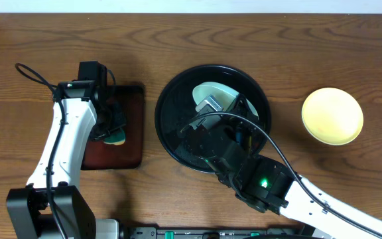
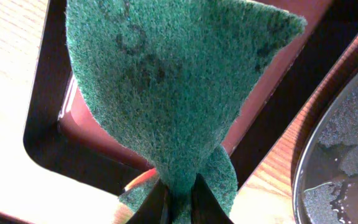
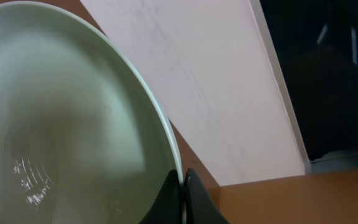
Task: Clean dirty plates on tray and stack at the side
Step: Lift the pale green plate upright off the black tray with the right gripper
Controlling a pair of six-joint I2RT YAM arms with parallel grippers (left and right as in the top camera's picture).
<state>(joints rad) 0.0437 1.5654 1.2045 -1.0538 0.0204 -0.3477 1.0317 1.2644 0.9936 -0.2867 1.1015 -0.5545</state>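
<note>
A pale mint-blue plate [image 1: 211, 96] is held tilted on its edge above the round black tray [image 1: 168, 129]. My right gripper [image 1: 239, 106] is shut on that plate's rim. In the right wrist view the plate [image 3: 61, 124] fills the left side, its thin rim pinched between the fingers of the gripper [image 3: 182, 199]. A yellow plate [image 1: 332, 116] lies on the bare wood tabletop at the right. My left gripper [image 1: 113, 127] hangs over the red-brown tray, shut on a green scouring pad [image 2: 166, 93]. The pad stands up out of the gripper [image 2: 179, 202].
The rectangular red-brown tray [image 1: 134, 143] lies left of the black tray, under my left arm. The black tray [image 2: 340, 155] shows wet patches on its floor. My right arm reaches in over the black tray's near side and hides much of it.
</note>
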